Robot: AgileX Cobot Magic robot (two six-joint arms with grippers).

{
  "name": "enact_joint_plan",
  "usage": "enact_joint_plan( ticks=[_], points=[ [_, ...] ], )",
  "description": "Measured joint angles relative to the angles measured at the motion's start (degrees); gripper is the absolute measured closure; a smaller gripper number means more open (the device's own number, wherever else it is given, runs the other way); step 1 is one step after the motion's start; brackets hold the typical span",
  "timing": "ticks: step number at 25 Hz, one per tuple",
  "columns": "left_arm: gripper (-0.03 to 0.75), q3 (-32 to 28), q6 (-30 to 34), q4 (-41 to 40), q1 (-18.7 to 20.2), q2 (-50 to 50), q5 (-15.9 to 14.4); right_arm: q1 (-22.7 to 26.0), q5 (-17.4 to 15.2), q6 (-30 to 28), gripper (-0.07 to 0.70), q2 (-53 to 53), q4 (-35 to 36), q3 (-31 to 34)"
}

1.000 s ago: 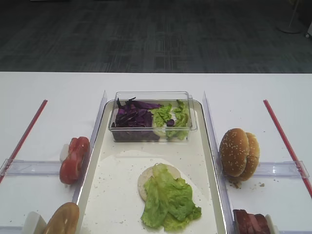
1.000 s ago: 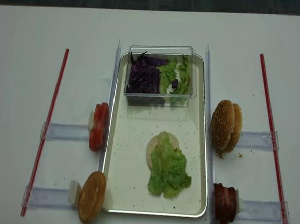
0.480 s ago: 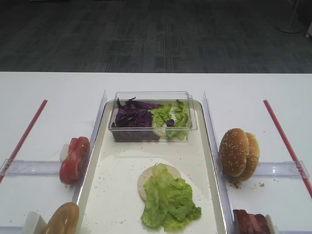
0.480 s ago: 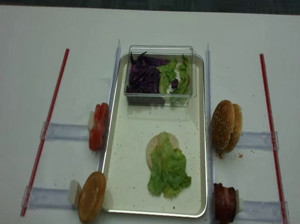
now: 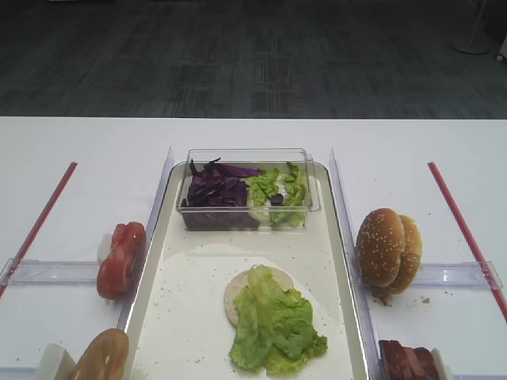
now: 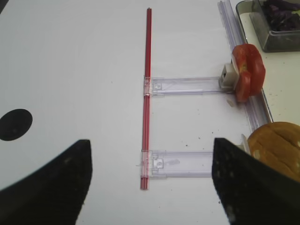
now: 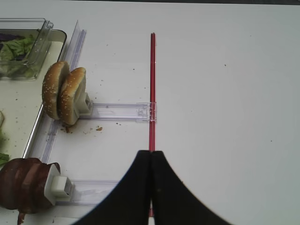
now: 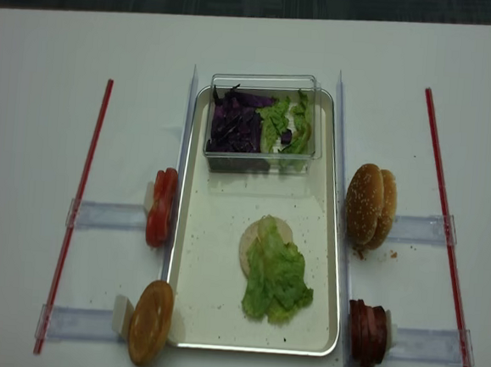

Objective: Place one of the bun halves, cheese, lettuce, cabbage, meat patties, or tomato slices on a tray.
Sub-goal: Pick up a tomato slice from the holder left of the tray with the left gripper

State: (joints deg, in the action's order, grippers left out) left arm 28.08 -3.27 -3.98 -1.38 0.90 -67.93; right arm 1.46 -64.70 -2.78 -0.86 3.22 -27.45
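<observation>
On the metal tray [image 8: 176, 229] a ruffled lettuce leaf [image 8: 276, 275] lies over a pale round cheese slice [image 5: 234, 297]. Tomato slices [image 6: 247, 71] stand on edge left of the tray, with a plain bun half [image 6: 276, 145] nearer. On the tray's right are sesame bun halves [image 7: 63, 91] and meat patties [image 7: 23, 190]. Cabbage [image 5: 214, 190] and lettuce pieces [image 5: 281, 190] fill the clear box. Cheese is partly out of view. My left gripper [image 6: 151, 143] is open and empty over the left table. The right gripper [image 7: 150, 153] is shut and empty, right of the buns.
Red strips [image 8: 78, 204] [image 8: 446, 225] run along both sides of the table. Clear plastic rails [image 6: 187, 85] [image 7: 119, 111] hold the food stands. The clear box [image 8: 263, 121] sits at the tray's far end. Crumbs [image 7: 99, 127] lie near the sesame buns.
</observation>
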Motion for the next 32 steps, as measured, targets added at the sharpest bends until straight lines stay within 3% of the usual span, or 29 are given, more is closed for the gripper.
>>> enact_joint_plan(
  ticks=[6, 22, 32],
  points=[
    [0.223, 0.0, 0.0, -0.1, 0.0, -7.4, -0.6, 0.0, 0.0, 0.0, 0.595, 0.0, 0.0, 0.0],
    [0.223, 1.1, 0.0, -0.1, 0.0, -44.5, -1.0, 0.0, 0.0, 0.0, 0.595, 0.0, 0.0, 0.0],
    [0.223, 1.4, -0.4, -0.1, 0.0, -52.5, -1.0, 0.0, 0.0, 0.0, 0.595, 0.0, 0.0, 0.0]
  ],
)
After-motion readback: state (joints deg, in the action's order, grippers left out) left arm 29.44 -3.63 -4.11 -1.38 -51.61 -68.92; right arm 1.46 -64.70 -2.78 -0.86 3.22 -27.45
